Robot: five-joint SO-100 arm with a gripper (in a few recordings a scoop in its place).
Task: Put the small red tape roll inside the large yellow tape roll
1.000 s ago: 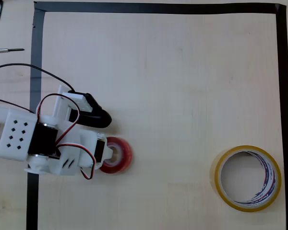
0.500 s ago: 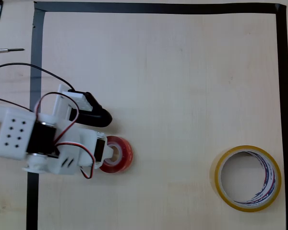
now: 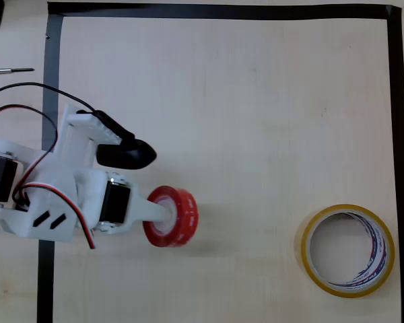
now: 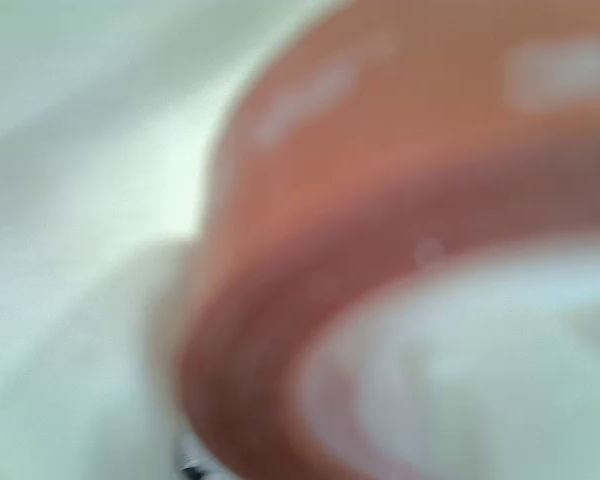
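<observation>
Jaws [image 3: 160,214] clamped on small glossy red tape ring [image 3: 172,217], tilted up. Big yellowish translucent tape ring [image 3: 347,250] well apart, empty. Grab done, carry and drop left.

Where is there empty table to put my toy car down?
The big bare patch of wooden table runs from the black tape border at the top down to the yellow tape roll. The strip between the red tape roll and the yellow one is free too. It is crowded at the left, around the pincer.

Small tape roll [image 3: 172,216] left of large tape roll [image 3: 347,250].
</observation>
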